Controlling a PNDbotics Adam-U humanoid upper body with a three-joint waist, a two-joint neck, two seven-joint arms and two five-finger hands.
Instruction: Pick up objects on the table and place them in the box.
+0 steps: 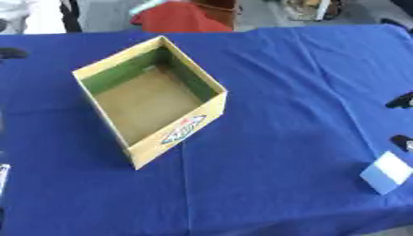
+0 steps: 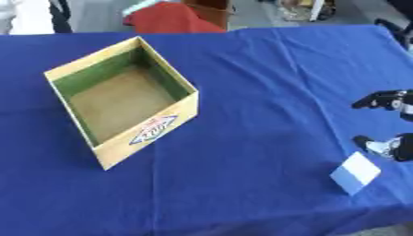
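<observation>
Lying nearest on the blue-clothed worktop (image 2: pixel 242 138), toward its right front, is a small box-like block (image 2: pixel 354 172), pale blue and white, tilted askew on the cloth. Just beyond it, at the right edge, the right robot hand (image 2: pixel 387 146) shows as black fingers with silver parts; its lower fingertip sits just beside the block's far corner, and a second black finger (image 2: pixel 379 99) reaches in a little farther back. The hand does not touch the block, and its fingers are spread, though most of the hand is cut off by the edge.

Farther back and to the left stands the open cardboard box (image 1: pixel 174 131), yellow outside with a red, white and blue logo on its near wall, green on the inner far walls, and a plain brown floor with nothing in it. The box sits turned at an angle, well apart from the block.

Beyond the worktop's far edge a red object (image 1: pixel 181 18) shows.
</observation>
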